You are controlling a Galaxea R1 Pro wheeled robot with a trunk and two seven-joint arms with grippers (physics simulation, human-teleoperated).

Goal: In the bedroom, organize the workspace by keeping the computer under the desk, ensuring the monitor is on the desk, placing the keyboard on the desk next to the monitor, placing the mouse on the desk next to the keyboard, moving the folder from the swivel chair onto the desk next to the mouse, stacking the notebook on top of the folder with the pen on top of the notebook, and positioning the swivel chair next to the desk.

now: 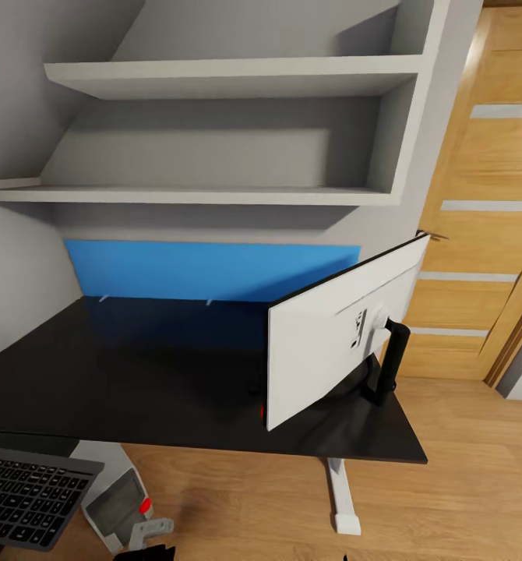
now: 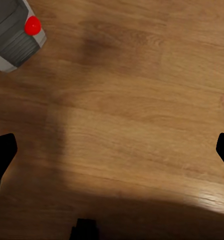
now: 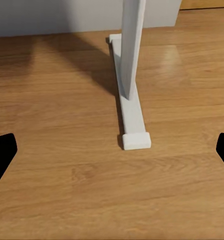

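Observation:
The desk (image 1: 136, 374) has a black top and a blue back panel (image 1: 206, 269). On its right end stands the monitor (image 1: 331, 335), white back toward me, on a black stem (image 1: 393, 362). The keyboard (image 1: 27, 499) lies at the lower left, nearer than the desk's front edge; what it rests on is hidden. The pale grey computer (image 1: 121, 502) with a red spot sits on the floor below the desk edge, also seen as the computer (image 2: 14, 35) in the left wrist view. My left gripper (image 2: 112, 150) and right gripper (image 3: 112, 150) hang open over bare floor, holding nothing.
Grey wall shelves (image 1: 230, 78) hang above the desk. A wooden door (image 1: 487, 202) stands at the right. The desk's white leg and foot (image 3: 132, 105) rest on the wooden floor, seen also below the desktop as the leg (image 1: 343, 499).

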